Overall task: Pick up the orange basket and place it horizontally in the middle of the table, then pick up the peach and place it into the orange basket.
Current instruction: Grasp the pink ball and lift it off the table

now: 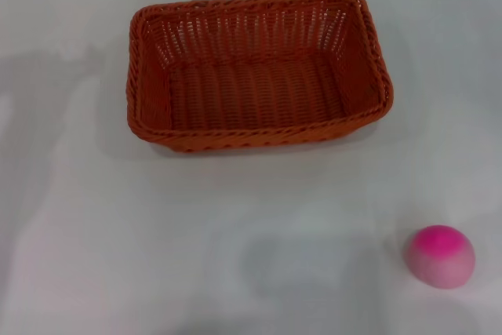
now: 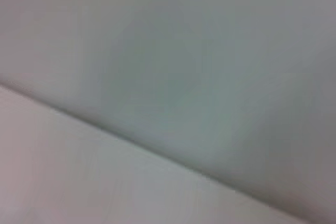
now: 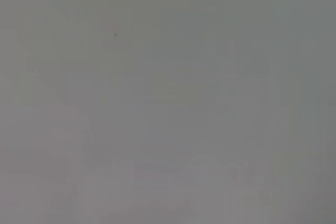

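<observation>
Basket [image 1: 259, 68] sits on the table [image 1: 102, 233], long side running across in front of me, toward the far middle, open side up and with nothing in it. Peach [image 1: 440, 256] lies well apart from it, near to me and off to my right, resting on the bare table. Only a dark bit of my left hand shows in the head view, at the far left corner, and each wrist view gives only a blank grey surface, so I cannot tell whether either hand is open or closed, and neither looks to be holding anything of the task. Judging from how the basket lies, already crosswise and roughly central, I take the first step as done or nearly so, and the peach as the step in hand. My right hand is the natural one for it, since the peach is on that side. The next move calls for bringing that hand down over the peach, closing on its round, smooth body without letting it roll, then lifting it clear of the braided rim and lowering it into the basket.
</observation>
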Available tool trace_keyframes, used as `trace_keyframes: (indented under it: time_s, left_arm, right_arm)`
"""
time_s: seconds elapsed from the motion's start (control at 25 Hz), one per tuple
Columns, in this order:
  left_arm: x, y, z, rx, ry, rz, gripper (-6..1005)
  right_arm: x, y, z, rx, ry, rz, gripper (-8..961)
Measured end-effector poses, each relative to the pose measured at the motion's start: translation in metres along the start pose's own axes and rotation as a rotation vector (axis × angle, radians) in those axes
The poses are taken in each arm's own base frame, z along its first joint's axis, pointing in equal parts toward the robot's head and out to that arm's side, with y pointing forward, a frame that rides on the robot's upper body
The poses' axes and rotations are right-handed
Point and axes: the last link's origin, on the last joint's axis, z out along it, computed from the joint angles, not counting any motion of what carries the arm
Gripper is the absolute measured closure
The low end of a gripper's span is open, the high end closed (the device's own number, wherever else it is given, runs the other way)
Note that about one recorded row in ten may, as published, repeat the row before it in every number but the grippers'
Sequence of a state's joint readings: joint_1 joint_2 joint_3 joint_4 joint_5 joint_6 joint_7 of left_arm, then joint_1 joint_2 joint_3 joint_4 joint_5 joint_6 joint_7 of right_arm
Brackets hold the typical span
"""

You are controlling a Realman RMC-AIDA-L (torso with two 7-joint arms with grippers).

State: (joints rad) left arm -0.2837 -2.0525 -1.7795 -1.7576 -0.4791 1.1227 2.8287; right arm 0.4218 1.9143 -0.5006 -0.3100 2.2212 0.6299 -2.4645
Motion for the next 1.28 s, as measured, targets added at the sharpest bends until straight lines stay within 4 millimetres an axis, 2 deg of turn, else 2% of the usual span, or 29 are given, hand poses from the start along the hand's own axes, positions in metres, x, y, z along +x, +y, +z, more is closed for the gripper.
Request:
trace_keyframes:
  time_s: [0.2, 0.52, 0.64, 1.0, 1.28]
  left_arm:
    - [0.001, -0.012, 0.001, 0.005, 0.14, 0.01, 460]
    - [-0.012, -0.017, 0.013, 0.022, 0.309, 0.118, 466]
    - [-0.017, -0.026, 0.02, 0.017, 0.357, 0.109, 469]
    - [-0.034, -0.048, 0.042, 0.007, 0.465, 0.11, 472]
    - [-0.039, -0.05, 0.052, 0.002, 0.471, 0.127, 472]
  right_arm:
    - [-0.001, 0.0, 0.0, -0.001, 0.0, -0.002, 89]
    - [0.0, 0.0, 0.002, 0.006, 0.011, -0.003, 89]
    - [0.001, 0.001, 0.002, 0.005, 0.013, -0.006, 89]
    - [0.006, 0.007, 0.0, -0.019, 0.022, -0.022, 89]
    - [0.009, 0.017, -0.011, -0.111, -0.027, -0.017, 89]
